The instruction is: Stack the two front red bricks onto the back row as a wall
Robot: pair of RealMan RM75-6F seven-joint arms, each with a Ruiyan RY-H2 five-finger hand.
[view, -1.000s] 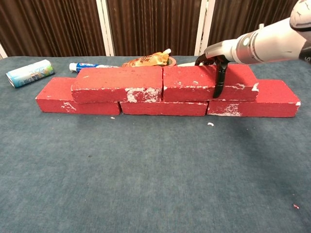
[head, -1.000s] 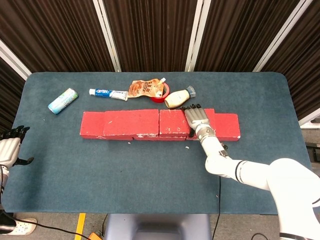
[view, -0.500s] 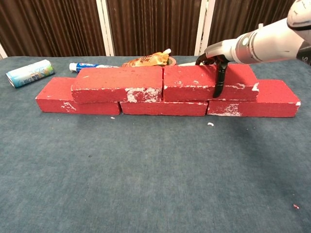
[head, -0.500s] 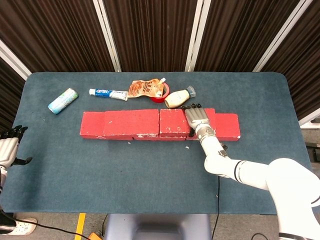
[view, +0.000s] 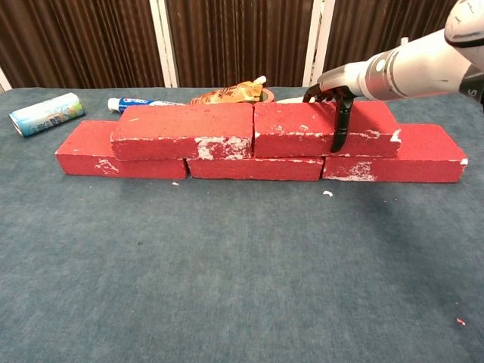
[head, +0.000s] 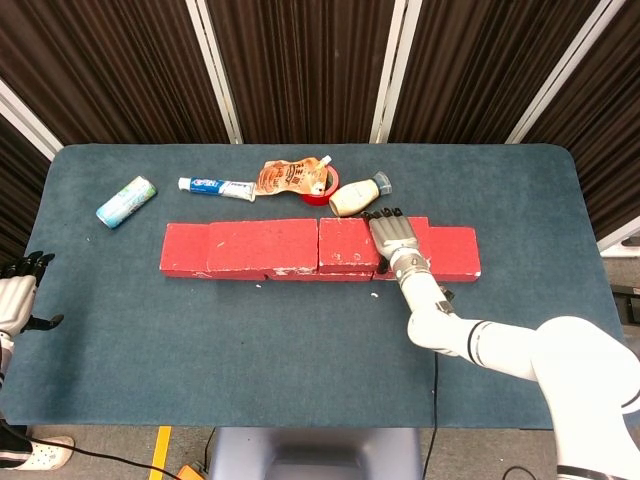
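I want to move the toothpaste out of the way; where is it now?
In the head view the toothpaste tube lies on the table behind the brick wall, left of centre, between the blue-green packet and the orange pouch.

Rough, matt red bricks (view: 181, 132) with chipped white patches lie on a matt blue-grey cloth table cover (view: 227, 272); the glossy orange foil pouch (head: 290, 177) shines.
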